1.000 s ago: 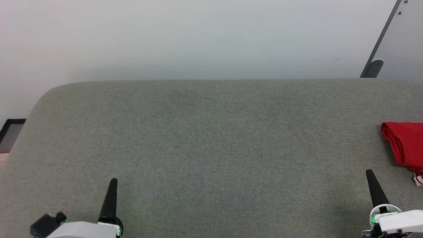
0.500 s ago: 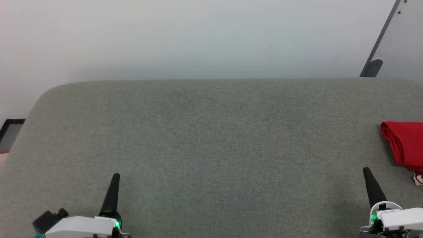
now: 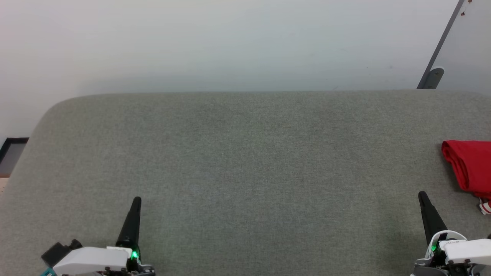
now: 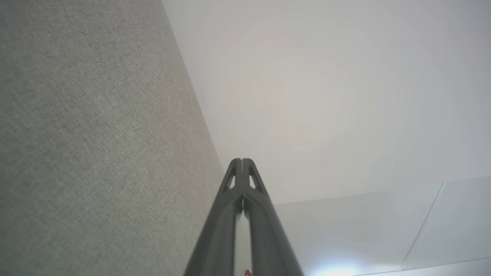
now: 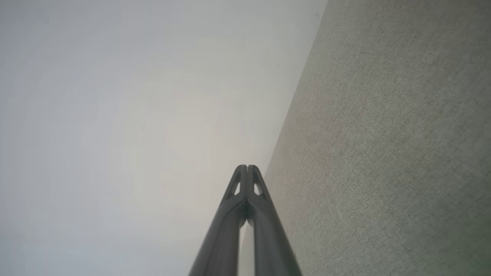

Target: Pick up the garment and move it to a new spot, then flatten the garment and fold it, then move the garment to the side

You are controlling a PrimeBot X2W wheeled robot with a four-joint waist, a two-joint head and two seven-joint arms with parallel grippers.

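The garment (image 3: 471, 166), red with a bit of white-and-red trim at its lower edge, lies folded at the far right of the grey fabric table (image 3: 245, 161), cut off by the head view's edge. My right gripper (image 3: 423, 196) is shut and empty, a short way to the left of and nearer than the garment, not touching it. My left gripper (image 3: 136, 201) is shut and empty near the front left. In the wrist views each gripper's tips (image 4: 242, 161) (image 5: 247, 167) meet, pointing toward the pale wall.
A pale wall (image 3: 230, 42) rises behind the table's rounded far edge. A grey slanted post with a bracket (image 3: 433, 76) stands at the back right. A dark frame (image 3: 11, 147) sits on the floor beyond the table's left edge.
Both grippers have slid a little forward over the table, the left drifting slightly right and the right slightly left. The garment has not moved.
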